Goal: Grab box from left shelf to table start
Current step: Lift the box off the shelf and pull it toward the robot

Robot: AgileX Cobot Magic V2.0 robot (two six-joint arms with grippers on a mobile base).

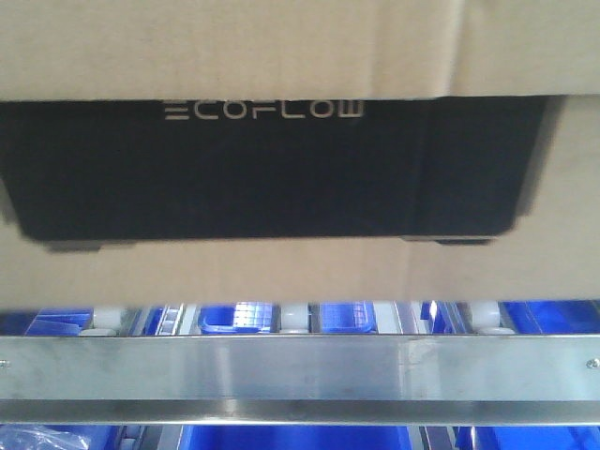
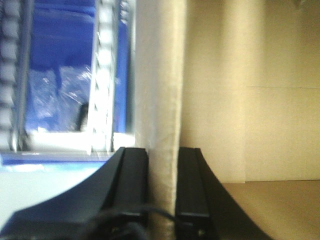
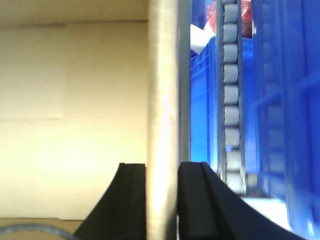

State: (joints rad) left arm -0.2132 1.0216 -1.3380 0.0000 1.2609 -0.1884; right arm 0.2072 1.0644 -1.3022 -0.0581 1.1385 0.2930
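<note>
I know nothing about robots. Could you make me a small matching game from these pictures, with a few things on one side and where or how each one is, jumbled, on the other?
Things:
1. box
2. shelf rail
3. blue bins
4. left gripper

Descriptions:
A. brushed silver, running across just below the carton
B. closed on an upright cardboard wall
C. brown, with a black panel reading ECOFLOW
D. plastic, glimpsed behind the rollers and under the rail

Pairs: 1-C, 2-A, 3-D, 4-B
</note>
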